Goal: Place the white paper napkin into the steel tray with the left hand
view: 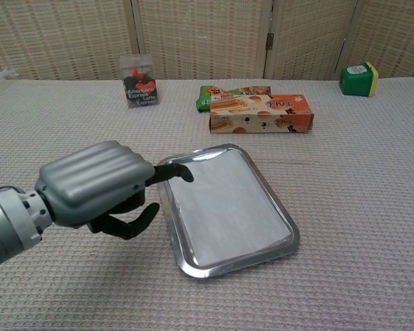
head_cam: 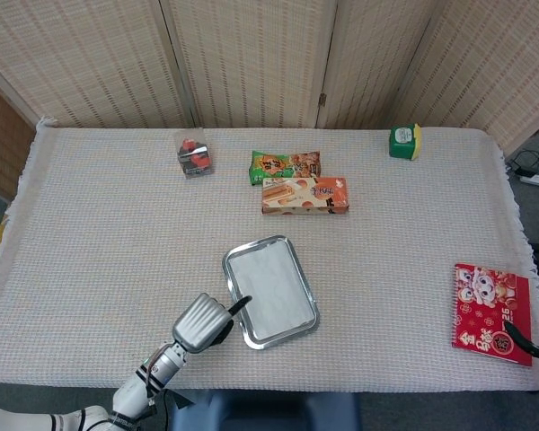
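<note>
Tablecloth (head_cam: 99,251): napkin (view: 224,203) flat in tray (view: 272,200), lengthwise.

Hidden, cropped or unreadable parts

The left hand (view: 96,189) covers the table (view: 372,207) beneath it in the chest view. Its arm runs off the left edge there and off the bottom edge in the head view. A dark tip (head_cam: 528,344) at the head view's right edge is too cropped to identify. The print on the orange box (head_cam: 304,195) is too small to read.
</note>
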Controlling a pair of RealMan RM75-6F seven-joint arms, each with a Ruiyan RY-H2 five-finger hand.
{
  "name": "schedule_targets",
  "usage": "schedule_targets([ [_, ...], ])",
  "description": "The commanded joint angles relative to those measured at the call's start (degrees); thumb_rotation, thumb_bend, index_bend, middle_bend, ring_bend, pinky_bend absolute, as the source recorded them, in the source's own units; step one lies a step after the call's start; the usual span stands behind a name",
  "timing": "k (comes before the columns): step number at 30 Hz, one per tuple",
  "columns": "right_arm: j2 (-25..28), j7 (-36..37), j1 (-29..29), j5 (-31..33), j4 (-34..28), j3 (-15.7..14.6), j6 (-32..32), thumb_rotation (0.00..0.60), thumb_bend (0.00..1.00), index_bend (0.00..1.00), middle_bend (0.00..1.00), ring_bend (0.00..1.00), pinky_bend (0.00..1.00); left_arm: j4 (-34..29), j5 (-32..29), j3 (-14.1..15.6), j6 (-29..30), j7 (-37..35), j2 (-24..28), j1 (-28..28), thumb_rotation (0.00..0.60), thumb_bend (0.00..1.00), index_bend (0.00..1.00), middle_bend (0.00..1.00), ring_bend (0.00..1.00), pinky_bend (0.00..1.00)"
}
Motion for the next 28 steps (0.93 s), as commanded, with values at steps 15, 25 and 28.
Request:
schedule_targets([
  [15,-4.1,-16.9,3.3,-0.1,-3.4,-1.0,-8.8,0.600,0.33,0.00,0.00,0.00,0.00,0.7,4.9,3.4,32.9,-20.5,18.4,23.9,0.525,0.45,0.17,0.24,0.08,0.08],
  [25,-7.4,-24.8,5.5,1.6,-3.1,-0.9,-14.1,0.600,0.33,0.00,0.00,0.00,0.00,-2.7,-3.6,2.6,28.7,-24.5,24.4,28.3,0.598,0.32,0.10,0.14,0.00,0.00],
  [28,-8.1,-26.6,5.8,1.5,-3.2,-1.2,-14.9,0.600,0.33,0.00,0.00,0.00,0.00,-3.0,-2.9,2.3,28.4,-24.3,24.8,28.8,0.600,0.32,0.10,0.14,0.00,0.00],
])
